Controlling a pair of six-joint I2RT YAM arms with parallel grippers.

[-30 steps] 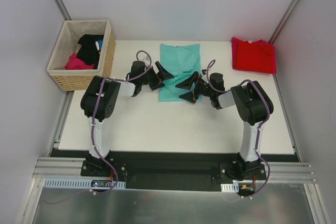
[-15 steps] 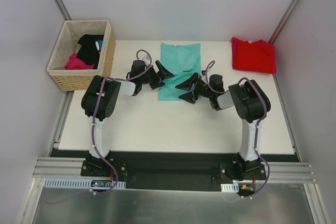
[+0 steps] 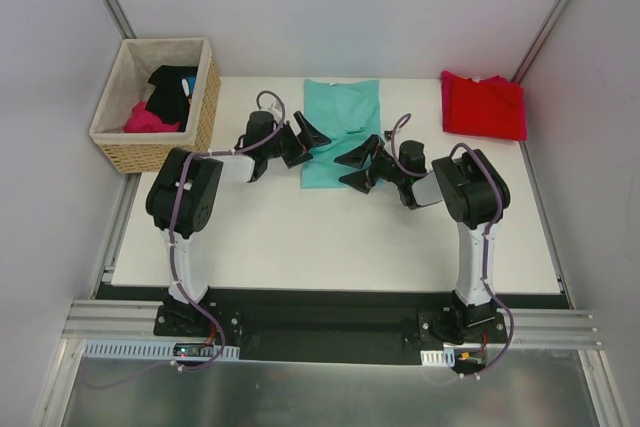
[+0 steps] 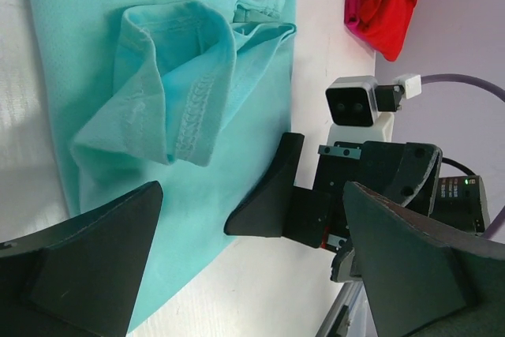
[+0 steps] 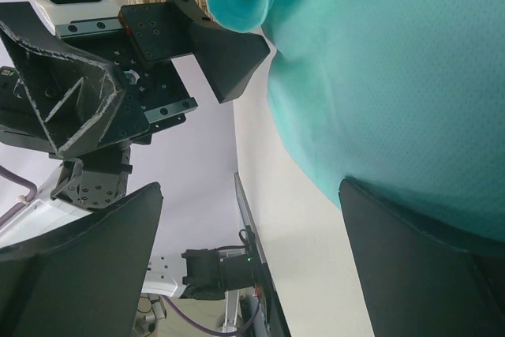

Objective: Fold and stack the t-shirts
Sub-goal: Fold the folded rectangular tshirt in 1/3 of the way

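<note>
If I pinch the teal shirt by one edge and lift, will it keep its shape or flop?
Probably flops: the teal t-shirt lies limp, its sleeve creased and doubled over, so a one-edge lift likely undoes the fold. Likely light; it may bunch if pushed across the table.

You have a wicker basket [image 3: 150,156] well off to the left of the left fingers [image 3: 312,134] and a little beyond them. Inside it lies a black garment [image 3: 170,87], with a pink garment [image 3: 148,119] touching it on the nearer side. The teal t-shirt lies under those fingers.
</note>
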